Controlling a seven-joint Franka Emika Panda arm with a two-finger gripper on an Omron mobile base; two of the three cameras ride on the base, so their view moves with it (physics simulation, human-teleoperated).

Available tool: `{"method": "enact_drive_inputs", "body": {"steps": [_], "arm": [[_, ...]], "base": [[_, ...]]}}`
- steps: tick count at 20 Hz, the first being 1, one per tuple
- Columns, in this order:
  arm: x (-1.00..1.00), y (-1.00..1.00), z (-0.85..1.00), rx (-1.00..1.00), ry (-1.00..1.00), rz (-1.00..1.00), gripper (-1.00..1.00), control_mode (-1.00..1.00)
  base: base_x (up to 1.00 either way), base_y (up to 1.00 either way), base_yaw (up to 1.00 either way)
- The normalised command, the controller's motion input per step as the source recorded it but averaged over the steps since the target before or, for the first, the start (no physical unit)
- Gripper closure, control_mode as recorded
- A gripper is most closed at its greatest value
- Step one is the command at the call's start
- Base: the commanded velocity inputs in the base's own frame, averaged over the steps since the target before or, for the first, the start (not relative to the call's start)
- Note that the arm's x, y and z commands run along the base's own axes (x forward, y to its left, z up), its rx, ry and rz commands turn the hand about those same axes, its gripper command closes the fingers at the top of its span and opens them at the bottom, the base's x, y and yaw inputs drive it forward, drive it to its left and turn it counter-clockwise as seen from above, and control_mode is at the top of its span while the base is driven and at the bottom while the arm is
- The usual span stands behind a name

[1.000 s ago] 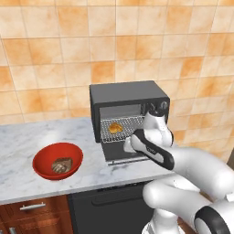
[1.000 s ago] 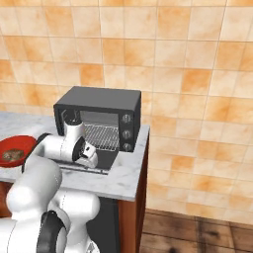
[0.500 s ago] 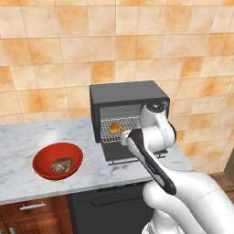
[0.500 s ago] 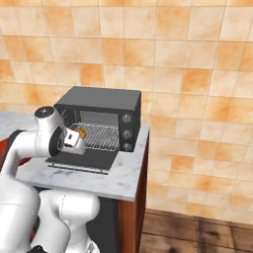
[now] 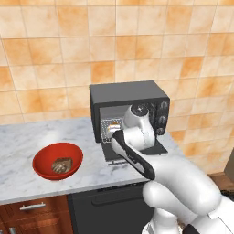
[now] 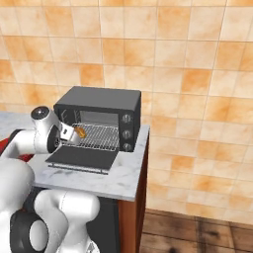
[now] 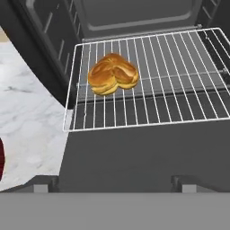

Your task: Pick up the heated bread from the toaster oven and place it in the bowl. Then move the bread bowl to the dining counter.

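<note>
Hovering before the open oven [image 5: 129,98], gripper [image 6: 65,134] empty with fingers apart above the dropped door [image 7: 134,152], bread [image 7: 112,73] on the left of the wire rack [image 7: 179,81], red bowl [image 5: 57,160] well left on the worktop [image 5: 27,137], holding a darker lump [image 5: 61,165].

Golden bread [image 7: 112,74] on toaster oven [image 5: 129,97] rack, door down.

golden-orange bread [image 7: 112,74], black toaster oven [image 5: 128,95], red bowl [image 5: 45,156], orange-tan tiles [image 5: 68,50]

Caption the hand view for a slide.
Golden bread sits on the toaster oven's pulled-out wire rack above the open door.
</note>
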Motion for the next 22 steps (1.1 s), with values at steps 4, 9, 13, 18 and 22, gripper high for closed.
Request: {"method": "enact_drive_inputs", "body": {"steps": [4,9,13,18,22], "arm": [[0.73,0.15,0.0,0.0,0.06,-0.06,-1.0,-1.0],[0.55,0.05,-0.29,-0.06,0.02,-0.05,-1.0,-1.0],[0.4,0.0,-0.03,0.0,0.0,-0.05,-1.0,-1.0],[0.34,0.0,-0.15,0.0,0.0,-0.05,-1.0,-1.0],[0.22,0.0,-0.28,0.0,0.0,-0.05,-1.0,-1.0]], "base": [[0.0,0.0,0.0],[0.0,0.0,0.0],[0.0,0.0,0.0],[0.0,0.0,0.0],[0.0,0.0,0.0]]}}
